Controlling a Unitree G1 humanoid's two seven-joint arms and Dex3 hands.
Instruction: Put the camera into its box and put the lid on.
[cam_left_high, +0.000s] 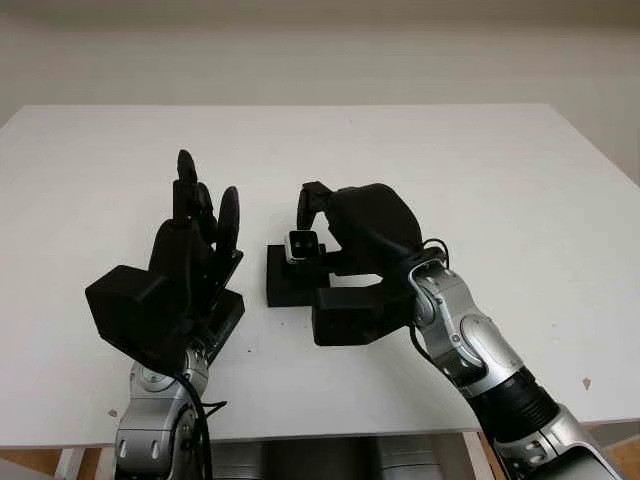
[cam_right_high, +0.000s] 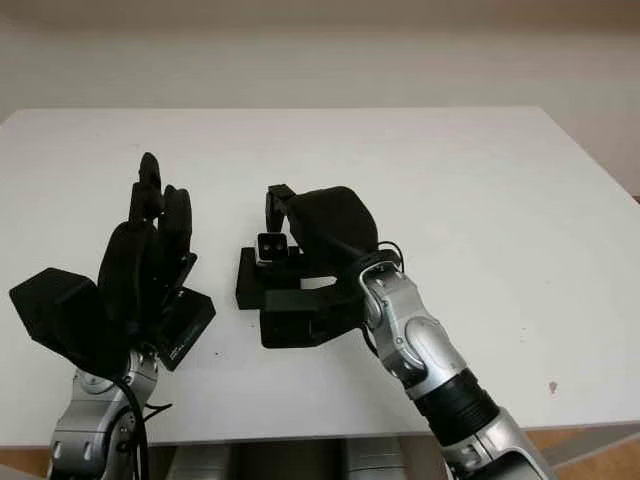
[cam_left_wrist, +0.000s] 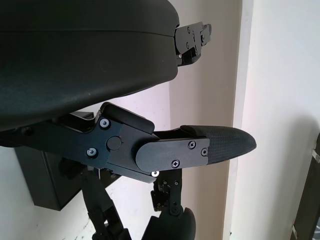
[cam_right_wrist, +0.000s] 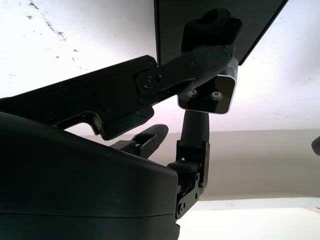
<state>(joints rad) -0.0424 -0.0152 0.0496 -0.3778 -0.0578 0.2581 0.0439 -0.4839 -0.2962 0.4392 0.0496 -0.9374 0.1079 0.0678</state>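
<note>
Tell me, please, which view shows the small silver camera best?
The right wrist view: the camera is close, pinched in the right hand over the black box. Both eye views show it small, held above the box; the left wrist view shows the left hand instead.

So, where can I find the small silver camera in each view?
Left eye view: the camera is near the centre, held by the right robot hand above the black box.
Right eye view: left of centre.
Right wrist view: under a finger, in front of the box.
Shared landmark: the black box.
</note>
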